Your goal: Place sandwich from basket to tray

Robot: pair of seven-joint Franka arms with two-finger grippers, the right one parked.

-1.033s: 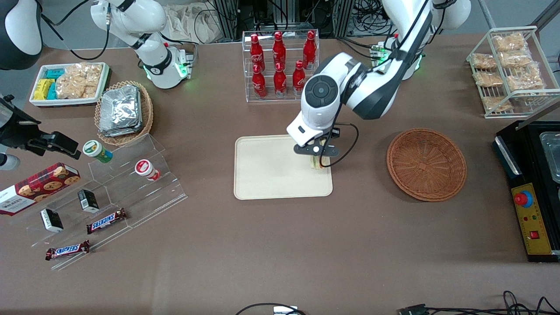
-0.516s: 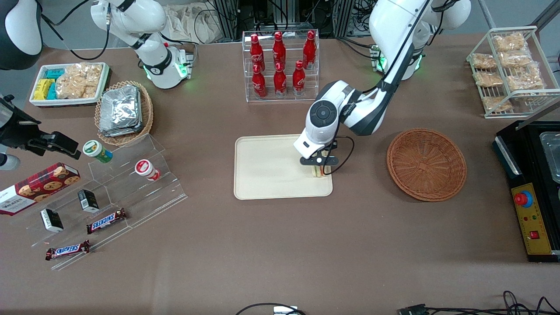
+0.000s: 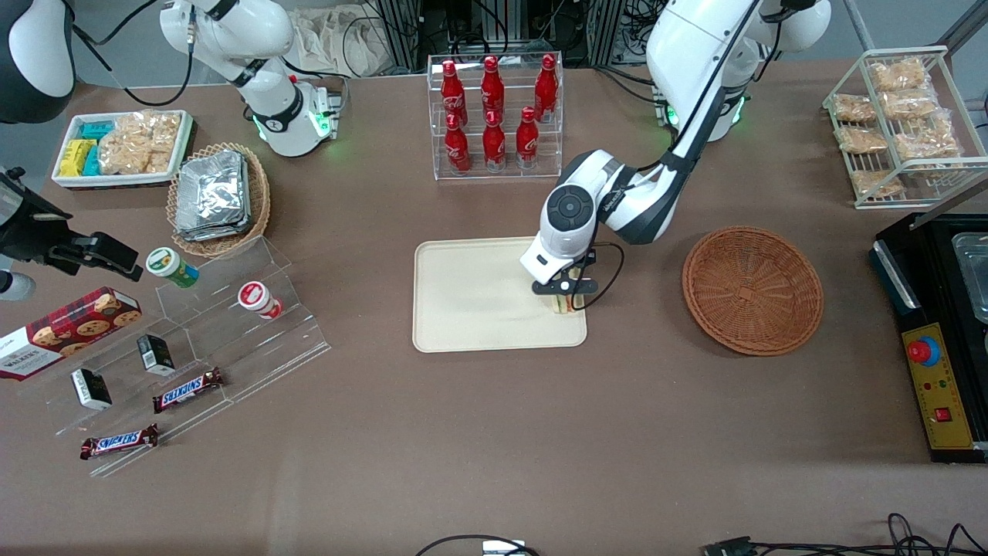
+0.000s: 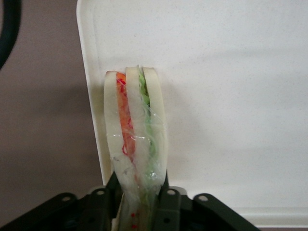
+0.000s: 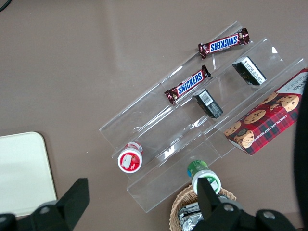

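Observation:
The sandwich [image 4: 135, 134], a wedge of pale bread with red and green filling in clear wrap, stands on edge between my fingers. My left gripper [image 3: 563, 297] is shut on it, low over the cream tray [image 3: 471, 297], at the tray's edge nearest the reddish-brown basket [image 3: 752, 289]. In the left wrist view my gripper [image 4: 139, 204] holds the sandwich over the tray [image 4: 231, 96], close to its rim. In the front view only a sliver of the sandwich [image 3: 564, 304] shows under the gripper. The basket is empty.
A clear rack of red bottles [image 3: 494, 116] stands farther from the front camera than the tray. A lighter wicker basket with foil packets [image 3: 216, 197] and a clear stepped shelf with snacks [image 3: 193, 347] lie toward the parked arm's end. A wire rack of bagged snacks [image 3: 899, 123] and a black box [image 3: 938, 340] lie toward the working arm's end.
My gripper has come down with the sandwich toward the tray's surface. Most of the drop was in the first half second; since then it has only settled slightly.

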